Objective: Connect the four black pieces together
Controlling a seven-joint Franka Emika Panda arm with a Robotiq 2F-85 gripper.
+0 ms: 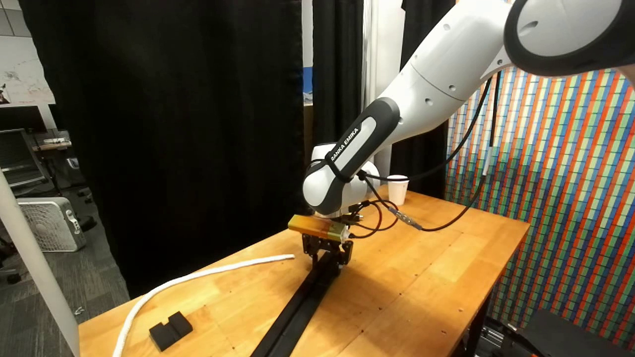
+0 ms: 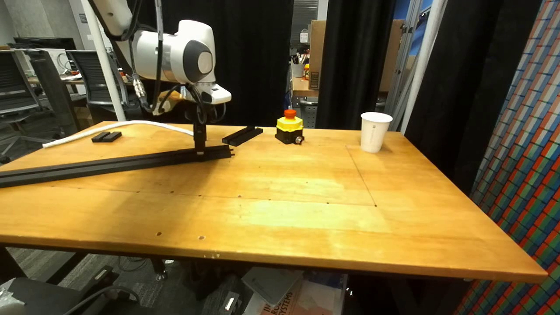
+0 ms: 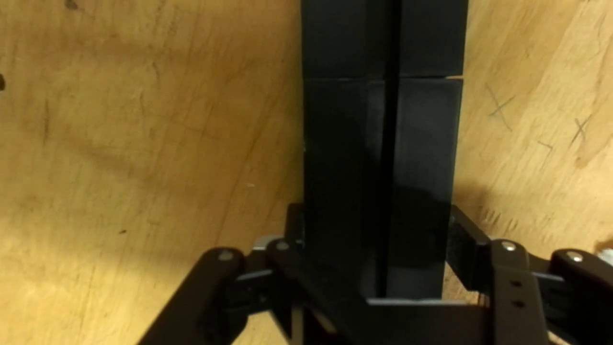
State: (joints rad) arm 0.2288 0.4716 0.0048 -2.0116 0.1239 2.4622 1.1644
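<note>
Black pieces lie end to end as a long grooved strip (image 1: 293, 310) on the table; it also shows in an exterior view (image 2: 87, 168). My gripper (image 1: 327, 260) is low over the strip's far end. In the wrist view the gripper (image 3: 376, 235) has a finger against each side of the end black piece (image 3: 426, 143). A seam crosses the strip ahead of the fingers, with a thin sliver of wood showing at its right edge. The end piece (image 2: 221, 152) has small pins on its free end. A separate black piece (image 2: 243, 136) lies behind it, hidden in an exterior view.
A small chunky black block (image 1: 170, 329) and a white cord (image 1: 198, 273) lie on the table beside the strip. A red button on a yellow base (image 2: 289, 127) stands near the loose piece. A white paper cup (image 2: 375, 131) stands farther along the table.
</note>
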